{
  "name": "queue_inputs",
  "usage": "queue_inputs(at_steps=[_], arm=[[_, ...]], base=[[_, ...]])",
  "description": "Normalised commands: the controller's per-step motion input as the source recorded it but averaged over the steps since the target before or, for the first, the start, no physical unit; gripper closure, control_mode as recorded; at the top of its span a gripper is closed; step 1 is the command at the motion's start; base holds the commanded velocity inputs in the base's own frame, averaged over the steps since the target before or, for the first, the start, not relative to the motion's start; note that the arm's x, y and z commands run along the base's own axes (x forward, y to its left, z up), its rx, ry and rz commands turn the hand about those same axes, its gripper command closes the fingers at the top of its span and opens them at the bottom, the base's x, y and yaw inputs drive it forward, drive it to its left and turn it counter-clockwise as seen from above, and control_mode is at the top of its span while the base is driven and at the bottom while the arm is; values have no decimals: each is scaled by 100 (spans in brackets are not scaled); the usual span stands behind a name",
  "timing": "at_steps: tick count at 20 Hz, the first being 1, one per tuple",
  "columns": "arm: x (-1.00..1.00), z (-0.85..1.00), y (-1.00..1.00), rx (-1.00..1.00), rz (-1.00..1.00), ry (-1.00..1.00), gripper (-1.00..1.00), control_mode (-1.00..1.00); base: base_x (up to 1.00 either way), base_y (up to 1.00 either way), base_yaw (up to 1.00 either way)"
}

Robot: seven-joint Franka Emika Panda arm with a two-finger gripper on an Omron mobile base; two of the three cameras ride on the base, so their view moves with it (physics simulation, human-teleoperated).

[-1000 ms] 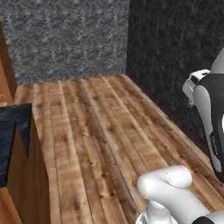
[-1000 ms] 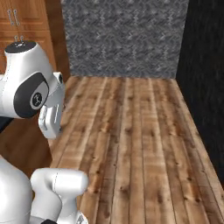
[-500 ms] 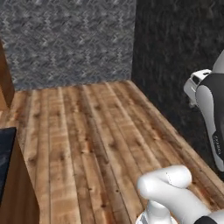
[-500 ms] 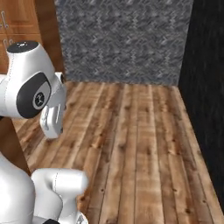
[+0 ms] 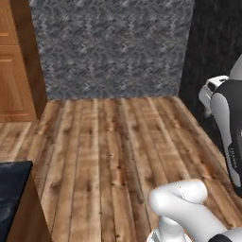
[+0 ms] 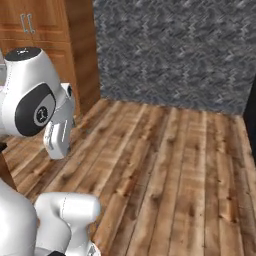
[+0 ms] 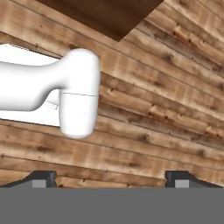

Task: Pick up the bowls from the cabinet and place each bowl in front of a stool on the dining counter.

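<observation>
My gripper [image 7: 111,179] is open, its two dark fingertips [image 7: 41,177] spread wide over the plank floor with nothing between them. A corner of the dining counter [image 5: 11,188] shows at the lower left of the left base view: a black veined top on a brown wood side. The bowls, the cabinet and the stool are out of view.
Wooden plank floor [image 5: 113,146] runs to a grey herringbone wall [image 5: 113,47], with a dark wall [image 5: 215,42] on the right. Tall brown cupboards [image 6: 45,45] with silver handles [image 6: 26,23] stand at the left. A dark brown panel [image 7: 100,13] crosses the top of the hand view.
The whole scene has shifted in both base views, so the base has moved: the counter corner slid toward the lower left and the tall cupboards came further into view. The gripper stays open.
</observation>
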Motion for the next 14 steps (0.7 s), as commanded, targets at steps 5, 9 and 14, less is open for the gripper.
queue_inputs(at_steps=[5, 9, 14], arm=[[0, 0, 0, 0, 0, 0, -100, 100], [0, 0, 0, 0, 0, 0, -100, 100], [0, 0, 0, 0, 0, 0, -100, 100]], base=[[100, -24, 51], [94, -38, 68], [95, -38, 72]])
